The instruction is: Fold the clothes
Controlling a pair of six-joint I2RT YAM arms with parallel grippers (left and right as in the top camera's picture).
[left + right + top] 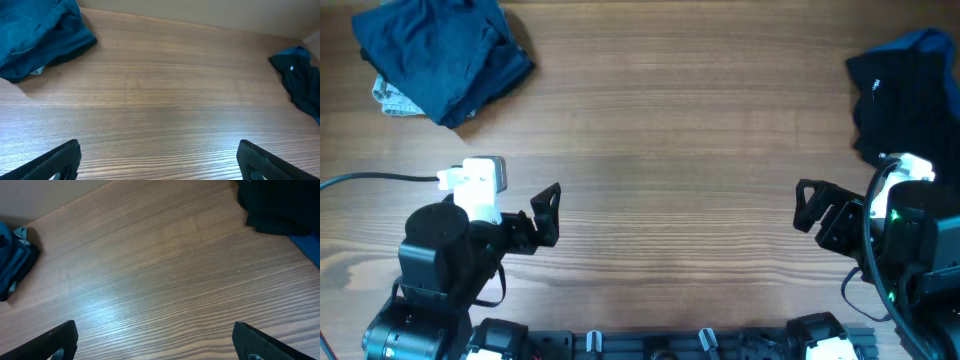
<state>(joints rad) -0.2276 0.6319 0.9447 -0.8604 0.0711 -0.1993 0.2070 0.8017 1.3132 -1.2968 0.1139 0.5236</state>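
Observation:
A pile of dark navy clothes (445,50) lies at the table's far left corner, with a pale grey-blue garment (392,97) showing under its edge. It also shows in the left wrist view (35,30) and the right wrist view (12,260). A second heap of black and brighter blue clothes (905,85) lies at the far right, seen too in the left wrist view (300,80) and the right wrist view (275,205). My left gripper (548,214) is open and empty near the front left. My right gripper (810,205) is open and empty near the front right.
The wooden table (670,150) runs bare between the two piles. A black cable (370,178) runs off the left edge. The arm bases (670,345) line the front edge.

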